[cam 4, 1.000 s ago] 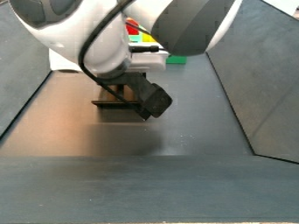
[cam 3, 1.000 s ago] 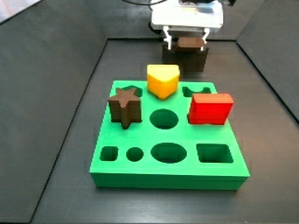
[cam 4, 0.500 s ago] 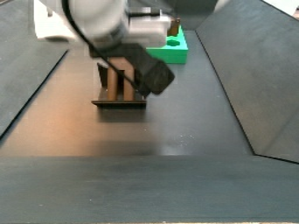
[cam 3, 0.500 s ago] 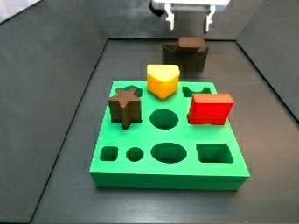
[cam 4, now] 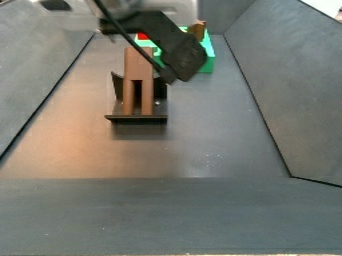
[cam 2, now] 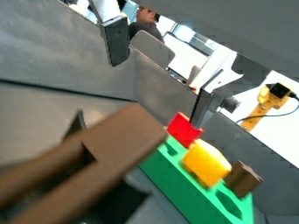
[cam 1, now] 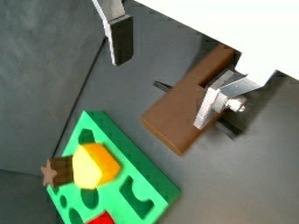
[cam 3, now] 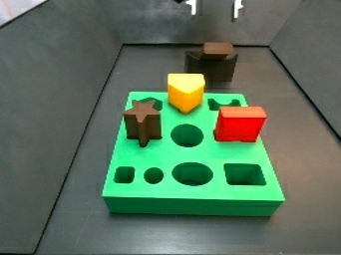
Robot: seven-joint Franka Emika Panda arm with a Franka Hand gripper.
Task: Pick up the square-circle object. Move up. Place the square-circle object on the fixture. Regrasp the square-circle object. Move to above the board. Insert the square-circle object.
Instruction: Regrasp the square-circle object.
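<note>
Gripper: the gripper (cam 3: 214,8) is raised high above the fixture, only its two fingertips showing at 12 o'clock in a side view. In a wrist view its flat silver fingers (cam 1: 118,31) stand wide apart with nothing between them.

Square-circle object: the brown square-circle object (cam 3: 217,50) rests on top of the fixture, directly below the raised gripper and apart from it. In a wrist view it appears as a long brown bar (cam 1: 187,104) lying between the spread fingers but not touched by them.

Fixture: the dark fixture (cam 3: 217,68) stands on the dark floor just beyond the far edge of the board, at 12 o'clock from it. In a side view it shows as a dark bracket on a base plate (cam 4: 136,118).

Board: the bright green board (cam 3: 194,195) fills the middle of the floor, with round and square holes.

Pieces on the board: a yellow block (cam 3: 185,93), a red cube (cam 3: 241,125) and a brown star block (cam 3: 142,124) stand on it.
</note>
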